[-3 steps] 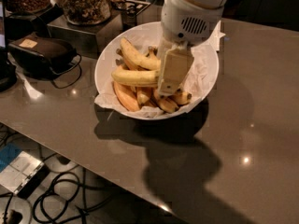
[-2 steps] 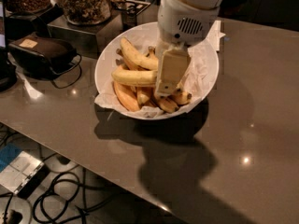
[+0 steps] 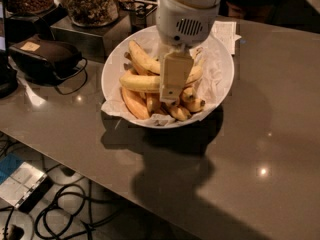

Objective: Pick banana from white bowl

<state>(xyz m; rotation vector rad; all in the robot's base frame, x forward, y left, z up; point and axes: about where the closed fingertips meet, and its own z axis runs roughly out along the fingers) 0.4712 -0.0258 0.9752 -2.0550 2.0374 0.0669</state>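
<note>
The white bowl (image 3: pixel 231 74) sits far-centre on the counter (image 3: pixel 260 144), with broad open surface to its right and on its near side. The counter's near edge runs diagonally above floor cables (image 3: pixel 65 209). A metal box (image 3: pixel 85 31) stands just beside the bowl's far-left rim. The pincer (image 3: pixel 171 96) hangs over the middle of the bowl, just above the fruit. I cannot tell whether it is spread or pressed together. The banana (image 3: pixel 137 82) lies across the bowl, left to right, passing beneath the pincer.
</note>
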